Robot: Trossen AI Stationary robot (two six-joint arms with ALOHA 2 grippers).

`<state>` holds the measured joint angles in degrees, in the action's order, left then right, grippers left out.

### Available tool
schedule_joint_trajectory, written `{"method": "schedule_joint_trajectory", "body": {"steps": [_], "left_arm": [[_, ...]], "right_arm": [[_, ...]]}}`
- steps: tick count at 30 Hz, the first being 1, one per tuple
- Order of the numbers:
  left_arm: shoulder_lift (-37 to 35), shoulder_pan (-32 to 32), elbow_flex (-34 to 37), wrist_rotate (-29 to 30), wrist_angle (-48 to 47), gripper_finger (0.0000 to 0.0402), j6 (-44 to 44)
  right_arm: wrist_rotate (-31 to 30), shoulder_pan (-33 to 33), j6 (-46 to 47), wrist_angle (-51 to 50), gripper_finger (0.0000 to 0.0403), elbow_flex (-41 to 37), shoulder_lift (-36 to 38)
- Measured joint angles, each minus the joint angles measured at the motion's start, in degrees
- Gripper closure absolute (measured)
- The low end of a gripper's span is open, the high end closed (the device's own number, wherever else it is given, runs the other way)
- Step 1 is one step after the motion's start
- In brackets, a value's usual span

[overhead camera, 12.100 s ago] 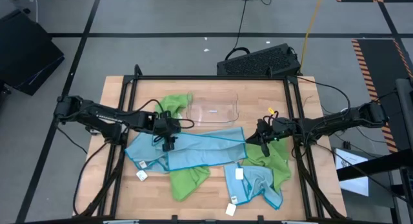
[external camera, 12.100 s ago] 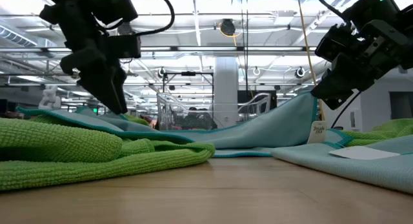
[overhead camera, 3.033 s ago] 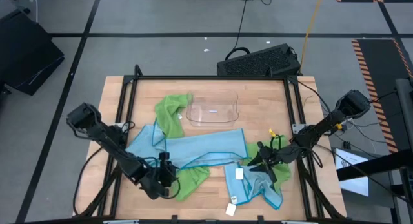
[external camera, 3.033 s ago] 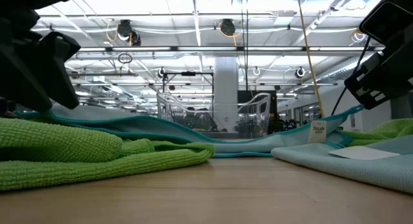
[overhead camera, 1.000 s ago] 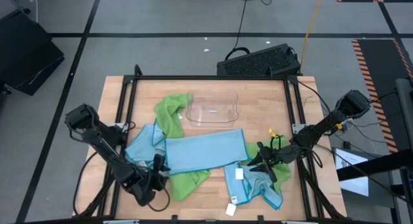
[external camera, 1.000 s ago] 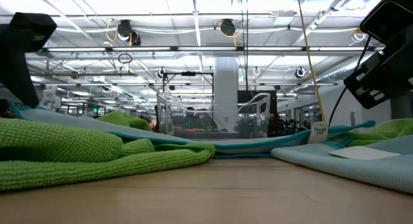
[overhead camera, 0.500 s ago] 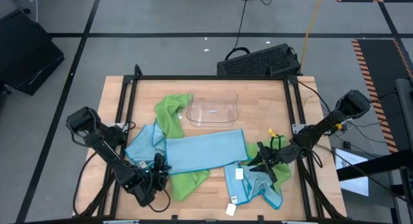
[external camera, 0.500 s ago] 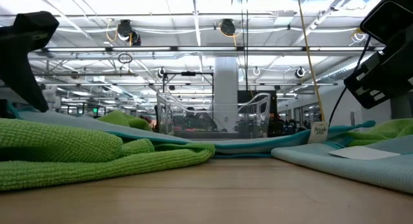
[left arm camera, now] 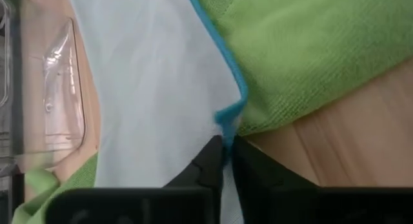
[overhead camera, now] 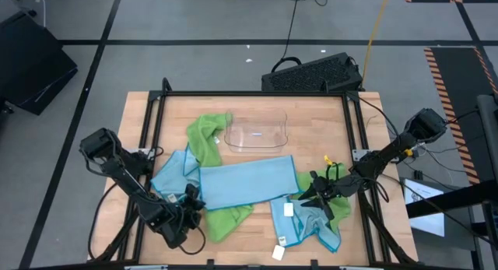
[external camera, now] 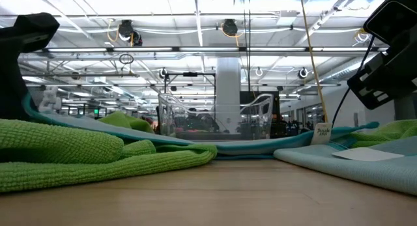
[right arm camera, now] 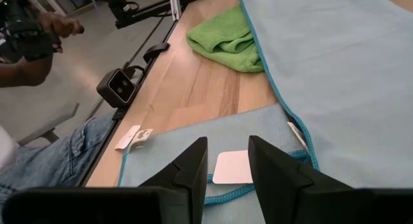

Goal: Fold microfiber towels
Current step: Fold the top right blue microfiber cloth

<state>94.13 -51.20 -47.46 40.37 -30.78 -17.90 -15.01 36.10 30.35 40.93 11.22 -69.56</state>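
The left end effector point(overhead camera: 192, 198) is low at the near left of the bench point(overhead camera: 311, 110), closed on the near-left corner of the big blue towel point(overhead camera: 249, 182). In the left wrist view its two dark fingers point(left arm camera: 208, 164) pinch the teal hem where that corner rises off the green towel point(left arm camera: 303, 50) beneath it.

The big blue towel lies spread flat as a rectangle across the middle of the bench, its long side running left to right. Its near edge overlaps a green towel point(overhead camera: 226, 217) that sticks out toward the near side. A second blue towel point(overhead camera: 169, 177) lies crumpled just left of it, and another green towel point(overhead camera: 208, 134) is bunched at the far left, touching the clear tray point(overhead camera: 257, 135), which sits just beyond the big towel.

The right end effector point(overhead camera: 309, 198) sits at the near right, over a third blue towel point(overhead camera: 313, 222) with a white tag point(overhead camera: 289, 210) on it; more green cloth point(overhead camera: 338, 191) lies under the arm there. In the right wrist view its fingers point(right arm camera: 191, 171) stand apart with the tag point(right arm camera: 231, 167) between them, holding nothing. Two more white tags point(overhead camera: 278, 252) lie at the near edge of that towel.

Beyond the bench edge in the right wrist view, a person's jeans-clad leg point(right arm camera: 61, 153) and a hand point(right arm camera: 55, 25) show.
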Motion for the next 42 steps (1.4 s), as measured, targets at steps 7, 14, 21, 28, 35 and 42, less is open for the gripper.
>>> {"method": "schedule_joint_trajectory", "body": {"steps": [7,14,21,28,35,42], "left_arm": [[-1.1,0.0,0.0,0.0,0.9,0.0396,-5.9],[-6.3,0.0,-0.3,2.0,1.0,0.0397,-13.9],[-10.2,2.3,-2.1,3.6,6.6,0.0398,-12.3],[-10.3,7.9,-4.0,-3.4,13.4,0.0398,-9.5],[-10.3,12.6,-8.0,-11.3,14.2,0.0394,-10.7],[-10.3,15.6,-10.0,-17.1,13.9,0.0390,-11.4]], "right_arm": [[-0.3,0.0,-0.6,0.1,0.0296,0.0,0.0],[-5.6,0.0,-1.2,1.3,0.0296,0.0,0.0],[-12.1,0.1,-3.6,-1.4,0.0287,6.2,-2.2],[-15.7,0.3,-12.2,-9.0,0.0240,24.7,-15.5],[-17.0,0.3,-21.4,-10.8,0.0199,42.3,-29.3],[-24.0,-1.6,-28.3,-10.9,0.0198,54.0,-39.2]]}}
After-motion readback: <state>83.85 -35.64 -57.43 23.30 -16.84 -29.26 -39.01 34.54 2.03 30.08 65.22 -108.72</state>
